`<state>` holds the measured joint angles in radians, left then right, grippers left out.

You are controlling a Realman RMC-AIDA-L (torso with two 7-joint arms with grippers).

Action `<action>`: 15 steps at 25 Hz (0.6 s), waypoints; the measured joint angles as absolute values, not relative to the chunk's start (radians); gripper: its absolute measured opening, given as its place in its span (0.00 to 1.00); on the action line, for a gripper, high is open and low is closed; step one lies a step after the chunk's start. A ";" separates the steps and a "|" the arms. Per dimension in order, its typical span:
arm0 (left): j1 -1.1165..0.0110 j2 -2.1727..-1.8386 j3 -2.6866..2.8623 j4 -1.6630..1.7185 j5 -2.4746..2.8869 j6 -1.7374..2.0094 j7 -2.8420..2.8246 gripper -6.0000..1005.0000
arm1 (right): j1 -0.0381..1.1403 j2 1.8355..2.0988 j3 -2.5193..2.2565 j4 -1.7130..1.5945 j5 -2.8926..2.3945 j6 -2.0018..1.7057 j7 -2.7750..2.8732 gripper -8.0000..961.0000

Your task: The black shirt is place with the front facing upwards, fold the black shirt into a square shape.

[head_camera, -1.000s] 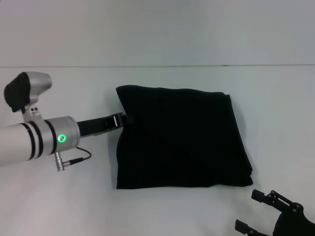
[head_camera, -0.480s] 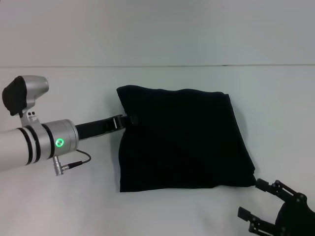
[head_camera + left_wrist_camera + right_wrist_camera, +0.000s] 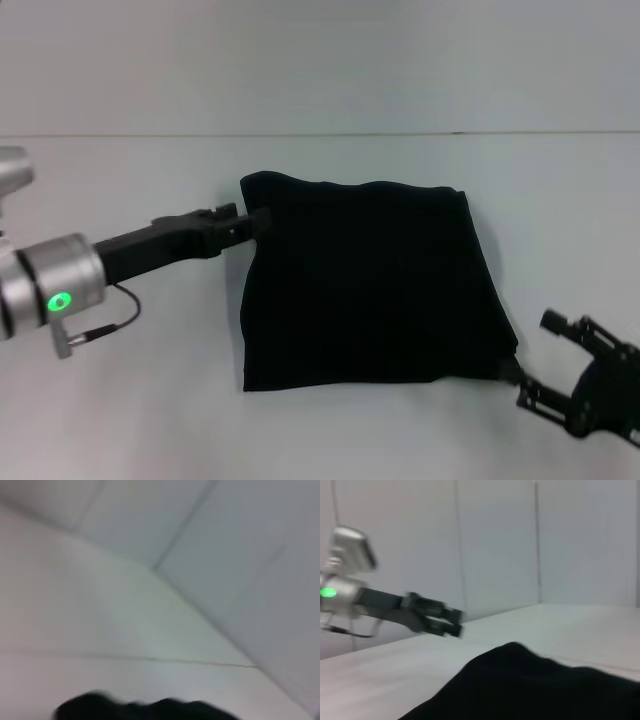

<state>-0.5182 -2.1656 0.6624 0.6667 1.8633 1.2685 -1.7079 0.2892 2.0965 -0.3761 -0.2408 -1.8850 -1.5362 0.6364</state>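
The black shirt (image 3: 370, 285) lies folded into a rough square on the white table (image 3: 150, 420). No lettering or label shows. My left gripper (image 3: 258, 222) is at the shirt's left edge near its far left corner, its fingers a narrow gap apart with nothing between them. It also shows in the right wrist view (image 3: 456, 621). My right gripper (image 3: 535, 360) is open, just off the shirt's near right corner. The shirt fills the foreground of the right wrist view (image 3: 545, 690), and its edge shows in the left wrist view (image 3: 140, 710).
The table's far edge meets a plain wall (image 3: 320, 60). A cable (image 3: 110, 320) hangs from the left arm's wrist.
The left arm has drawn back to the left, and its gripper has shifted toward the shirt's far left corner. The right gripper has come up toward the near right corner.
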 joint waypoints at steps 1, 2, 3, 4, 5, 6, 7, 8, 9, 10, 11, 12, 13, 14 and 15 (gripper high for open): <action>-0.509 -2.165 0.647 0.678 1.862 1.312 -1.670 0.59 | 0.300 2.097 -0.366 -0.238 -1.885 -1.531 0.636 0.92; -0.496 -2.164 0.634 0.692 1.864 1.360 -1.624 0.64 | 0.310 2.097 -0.357 -0.236 -1.885 -1.527 0.636 0.92; -0.480 -2.164 0.627 0.709 1.871 1.414 -1.563 0.68 | 0.317 2.097 -0.351 -0.232 -1.885 -1.526 0.634 0.92; -0.469 -2.165 0.626 0.717 1.876 1.443 -1.530 0.73 | 0.323 2.096 -0.345 -0.231 -1.885 -1.525 0.630 0.92; -0.447 -2.167 0.624 0.728 1.887 1.492 -1.458 0.77 | 0.325 2.096 -0.342 -0.229 -1.885 -1.525 0.623 0.92; -0.430 -2.168 0.623 0.732 1.892 1.524 -1.408 0.80 | 0.325 2.096 -0.342 -0.229 -1.885 -1.525 0.611 0.92; -0.407 -2.171 0.622 0.734 1.899 1.558 -1.343 0.83 | 0.323 2.095 -0.343 -0.228 -1.886 -1.525 0.593 0.92; -0.392 -2.172 0.621 0.734 1.900 1.575 -1.305 0.87 | 0.318 2.096 -0.343 -0.224 -1.887 -1.526 0.574 0.92; -0.372 -2.173 0.619 0.734 1.902 1.594 -1.261 0.90 | 0.311 2.095 -0.343 -0.220 -1.887 -1.527 0.561 0.92; -0.350 -2.174 0.616 0.731 1.908 1.607 -1.223 0.94 | 0.303 2.095 -0.342 -0.214 -1.888 -1.528 0.546 0.92; -0.350 -2.174 0.616 0.731 1.908 1.607 -1.223 0.94 | 0.292 2.095 -0.343 -0.208 -1.888 -1.529 0.533 0.92; -0.324 -2.176 0.608 0.721 1.928 1.616 -1.181 0.94 | 0.282 2.095 -0.345 -0.203 -1.890 -1.529 0.521 0.92; -0.309 -2.176 0.592 0.697 1.955 1.610 -1.154 0.94 | 0.270 2.095 -0.348 -0.198 -1.893 -1.528 0.510 0.92; -0.306 -2.176 0.585 0.687 1.965 1.606 -1.145 0.94 | 0.261 2.095 -0.350 -0.191 -1.894 -1.527 0.500 0.92; -0.299 -2.176 0.567 0.662 1.986 1.590 -1.122 0.94 | 0.250 2.096 -0.351 -0.183 -1.896 -1.523 0.489 0.92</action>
<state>-0.2992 -2.1764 0.5668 0.6625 1.9862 1.5900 -1.1220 0.2495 2.0956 -0.3512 -0.1833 -1.8958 -1.5231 0.4885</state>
